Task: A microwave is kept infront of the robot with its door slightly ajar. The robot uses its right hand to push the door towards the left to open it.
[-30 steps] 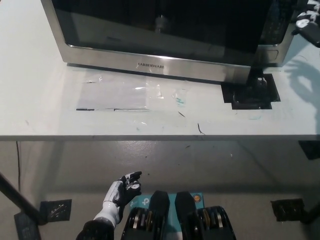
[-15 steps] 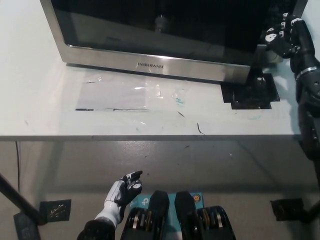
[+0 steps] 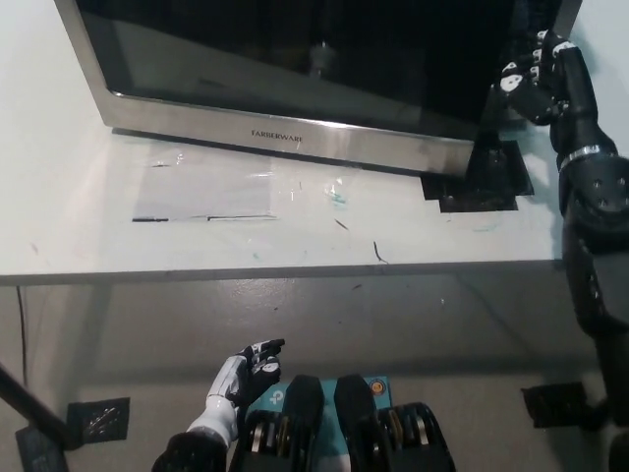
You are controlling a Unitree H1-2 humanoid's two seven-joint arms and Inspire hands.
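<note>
A white tabletop (image 3: pixel 69 216), scuffed and taped, stretches under the scene above a grey floor. The black right hand (image 3: pixel 539 81) is raised at the table's far right, fingers hooked around the right edge of the stainless-steel microwave door (image 3: pixel 295 98) with its dark glass, which spreads leftward from the hand. The white left hand (image 3: pixel 248 369) rests low beneath the table edge; whether its fingers are apart I cannot tell.

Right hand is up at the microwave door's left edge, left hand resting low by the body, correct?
Not quite. In the head view the right hand is at the right edge of the microwave door, not the left. The left hand does rest low by the body.
</note>
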